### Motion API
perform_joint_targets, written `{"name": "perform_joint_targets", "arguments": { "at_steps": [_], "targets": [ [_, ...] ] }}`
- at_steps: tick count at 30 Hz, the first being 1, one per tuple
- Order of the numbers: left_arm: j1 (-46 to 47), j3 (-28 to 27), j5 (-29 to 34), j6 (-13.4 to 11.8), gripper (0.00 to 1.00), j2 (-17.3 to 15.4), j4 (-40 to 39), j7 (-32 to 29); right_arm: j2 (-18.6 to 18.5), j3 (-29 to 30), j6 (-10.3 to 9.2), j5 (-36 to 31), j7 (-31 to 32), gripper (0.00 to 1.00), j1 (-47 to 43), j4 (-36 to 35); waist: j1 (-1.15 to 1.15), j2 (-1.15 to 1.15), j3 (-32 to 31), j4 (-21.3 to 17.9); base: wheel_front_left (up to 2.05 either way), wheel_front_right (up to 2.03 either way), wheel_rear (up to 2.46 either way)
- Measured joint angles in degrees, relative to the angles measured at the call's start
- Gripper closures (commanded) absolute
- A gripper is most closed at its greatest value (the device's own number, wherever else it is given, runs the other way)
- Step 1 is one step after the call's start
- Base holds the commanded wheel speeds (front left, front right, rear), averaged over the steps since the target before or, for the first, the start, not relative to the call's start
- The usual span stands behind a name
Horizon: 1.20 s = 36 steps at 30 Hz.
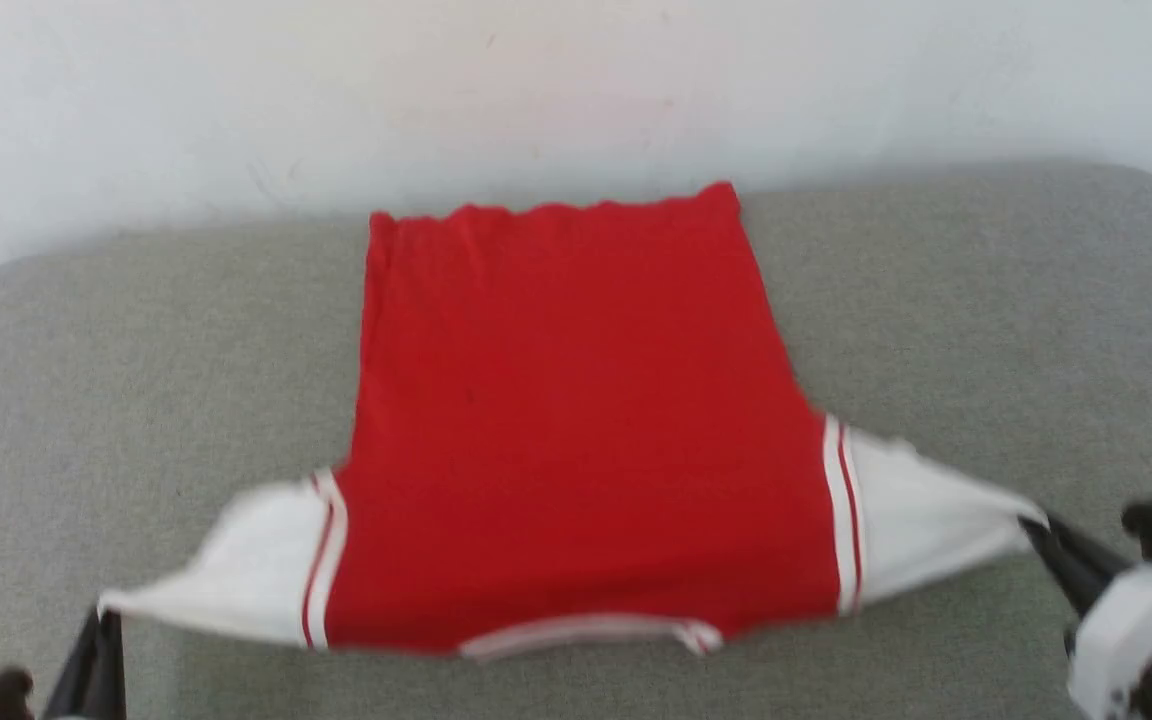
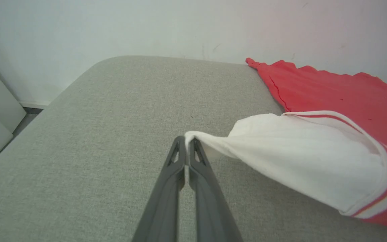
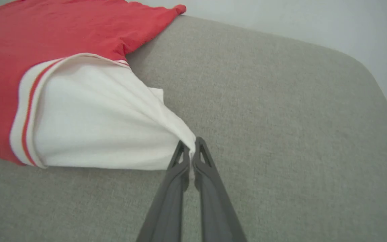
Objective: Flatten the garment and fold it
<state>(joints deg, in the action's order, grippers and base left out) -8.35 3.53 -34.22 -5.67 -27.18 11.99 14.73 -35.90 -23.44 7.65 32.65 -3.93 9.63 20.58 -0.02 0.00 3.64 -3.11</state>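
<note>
On grey pad [image 1: 986, 300] the shirt [image 1: 576, 420] is laid flat, hem twd wall [image 1: 576, 90]. L gripper [image 2: 187, 143] is clamped shut on L sleeve [image 2: 281, 148] tip, R gripper [image 3: 189, 144] on R sleeve [image 3: 96, 124] tip. Sleeves are held stretched outward, prob. to draw wrinkles out before folding.

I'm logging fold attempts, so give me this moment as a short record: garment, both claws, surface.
garment: red, white sleeves, spread flat, plain side up, collar toward the robot
left claw: shut on the left sleeve tip, drawn taut
right claw: shut on the right sleeve tip, likewise taut
surface: grey fabric pad against a white wall
fold: not yet begun
</note>
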Motion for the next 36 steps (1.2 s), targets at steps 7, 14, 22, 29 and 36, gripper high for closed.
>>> {"name": "perform_joint_targets", "arguments": {
  "at_steps": [7,14,22,29,36],
  "targets": [
    [-6.86,-0.85,-0.11,-0.64,1.00,2.37,2.67,0.00,0.55,3.57,0.03,-1.08,3.90,1.00,-11.95,-2.87,0.02,0.00,-0.53,0.28,0.00,0.00,0.00],
    [-7.43,-0.94,0.15,-0.32,1.00,3.99,5.39,0.00,0.96,3.27,0.03,-0.98,7.81,1.00,-18.73,-3.39,0.02,0.00,-0.38,1.34,0.00,0.00,0.00],
    [-6.80,-2.85,2.58,0.67,1.00,5.32,3.37,0.00,0.51,7.28,-0.02,-0.90,9.55,0.00,-18.40,-8.26,0.02,0.00,-0.73,1.38,0.00,0.00,0.00],
    [-5.86,-3.32,5.01,1.19,1.00,5.80,-0.23,0.00,-2.29,17.41,-0.10,-0.04,13.58,0.00,-13.09,-21.13,0.02,0.00,-0.24,2.74,0.00,0.00,0.00],
    [-3.29,-2.11,7.34,1.53,1.00,6.15,-3.52,0.00,-3.15,18.76,-0.11,-2.38,21.13,0.00,5.33,-25.08,0.02,0.00,2.37,4.54,0.00,0.00,0.00]
  ]
}}
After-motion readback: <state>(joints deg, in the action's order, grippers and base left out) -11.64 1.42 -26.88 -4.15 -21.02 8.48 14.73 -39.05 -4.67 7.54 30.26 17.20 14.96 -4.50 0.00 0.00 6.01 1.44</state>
